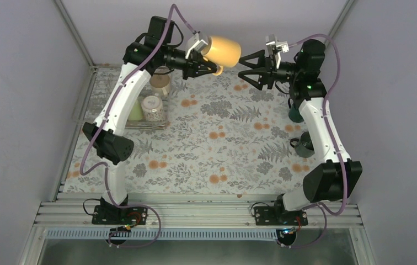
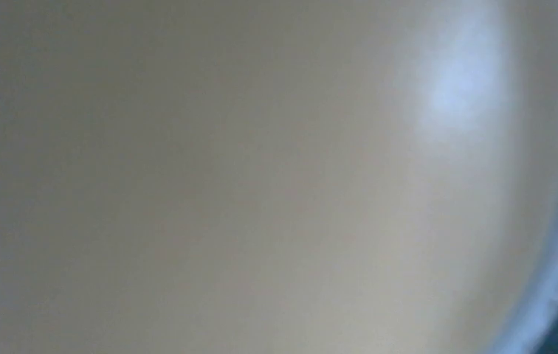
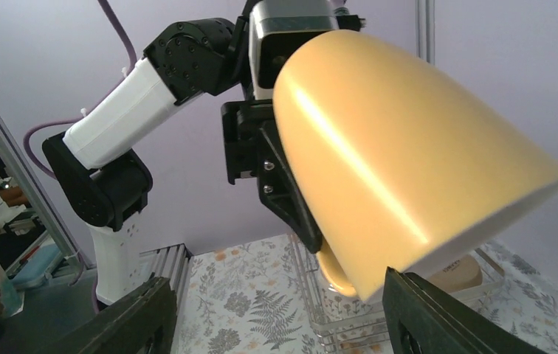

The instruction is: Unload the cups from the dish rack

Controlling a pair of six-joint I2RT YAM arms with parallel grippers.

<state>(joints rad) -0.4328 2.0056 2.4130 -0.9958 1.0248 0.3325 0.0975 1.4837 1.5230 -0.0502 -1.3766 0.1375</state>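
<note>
My left gripper [image 1: 212, 67] is shut on the handle of the yellow mug [image 1: 224, 49] and holds it on its side high above the far middle of the table. The mug's blurred wall [image 2: 261, 177] fills the left wrist view and hides the fingers there. My right gripper [image 1: 246, 69] is open and empty, facing the mug from the right; in the right wrist view the mug [image 3: 409, 140] hangs just above and between its spread fingers [image 3: 136, 317]. The dish rack [image 1: 140, 122] at the left holds a cream-white mug [image 1: 160, 83], a pale green mug [image 1: 135, 112] and a patterned mug [image 1: 152, 108].
Two dark mugs [image 1: 295, 115] [image 1: 305, 148] stand on the flowered cloth at the right, partly hidden behind my right arm. Metal frame posts and grey walls close in the table. The rack's wire edge [image 3: 350, 324] lies below the yellow mug in the right wrist view.
</note>
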